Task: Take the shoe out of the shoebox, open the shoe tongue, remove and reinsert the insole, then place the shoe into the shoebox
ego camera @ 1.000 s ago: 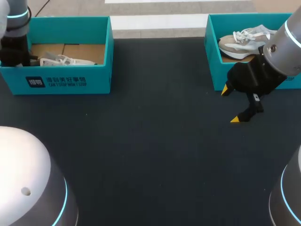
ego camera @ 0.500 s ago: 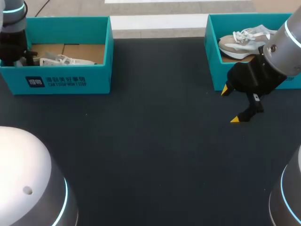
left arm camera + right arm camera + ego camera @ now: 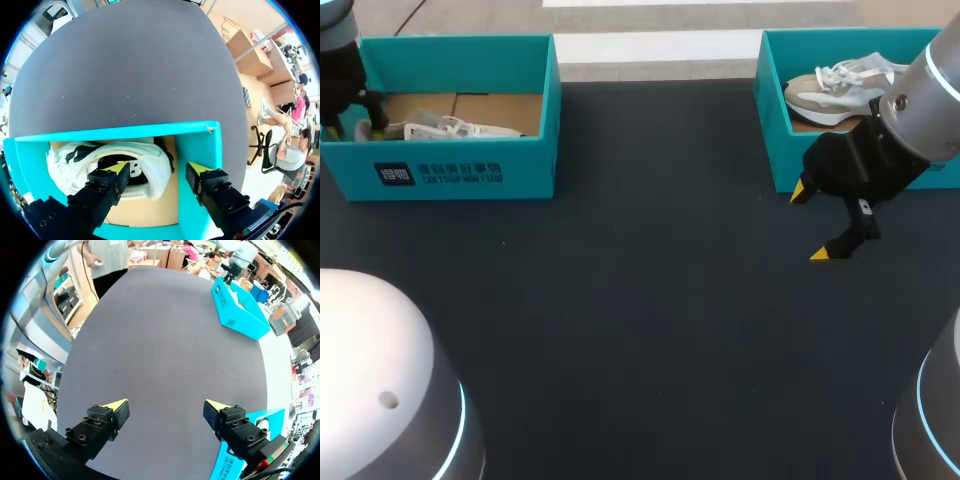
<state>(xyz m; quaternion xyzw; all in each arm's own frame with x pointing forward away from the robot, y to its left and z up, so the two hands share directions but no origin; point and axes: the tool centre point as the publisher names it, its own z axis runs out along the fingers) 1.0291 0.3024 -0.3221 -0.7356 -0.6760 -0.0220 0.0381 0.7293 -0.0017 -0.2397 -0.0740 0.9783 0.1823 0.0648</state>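
Judging from the layout, the task stood at its last step: the shoe had been put back in the box and just released, and the left gripper was rising away from it. The shoe (image 3: pixel 145 160) lay on its side inside the left box (image 3: pixel 197 145) at the far left of the table (image 3: pixel 640 300), with its dark collar opening facing up. The left gripper (image 3: pixel 159 169) hung over that box with fingers spread and nothing held. One yellow tip sat over the shoe's opening and the other over the box's end wall; contact could not be confirmed. The right gripper (image 3: pixel 810 222) was likewise spread wide and empty, hovering over bare table just near of the right box (image 3: pixel 775 140), which held a second shoe (image 3: pixel 835 90).

The shoe's upper was white with black markings, soft and rounded in appearance. The boxes were teal card, rectangular and lidless, and the left one showed a plain brown floor. The second shoe was beige and white with loose white laces. The table surface was dark, matte and finely textured.
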